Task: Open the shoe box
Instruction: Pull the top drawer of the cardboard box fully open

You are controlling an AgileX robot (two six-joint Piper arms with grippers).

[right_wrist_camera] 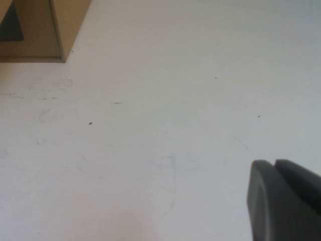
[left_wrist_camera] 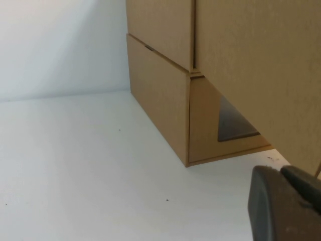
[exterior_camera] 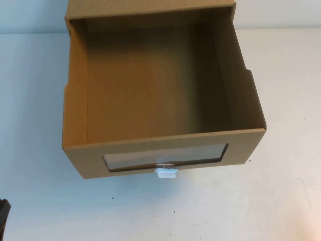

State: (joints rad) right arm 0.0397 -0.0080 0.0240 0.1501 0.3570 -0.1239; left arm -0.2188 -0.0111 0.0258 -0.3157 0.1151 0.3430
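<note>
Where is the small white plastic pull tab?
In the high view, the small white plastic pull tab sits mid-front on the pulled-out brown cardboard drawer, below its window; the left hand and right hand hover off either side, both shut.

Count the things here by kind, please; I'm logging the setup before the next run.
Cardboard shoe box: 1, pulled open
White pull tab: 1, on its front
Grippers: 2, left gripper low beside the box, right gripper over bare table, both shut
Total: 4
</note>
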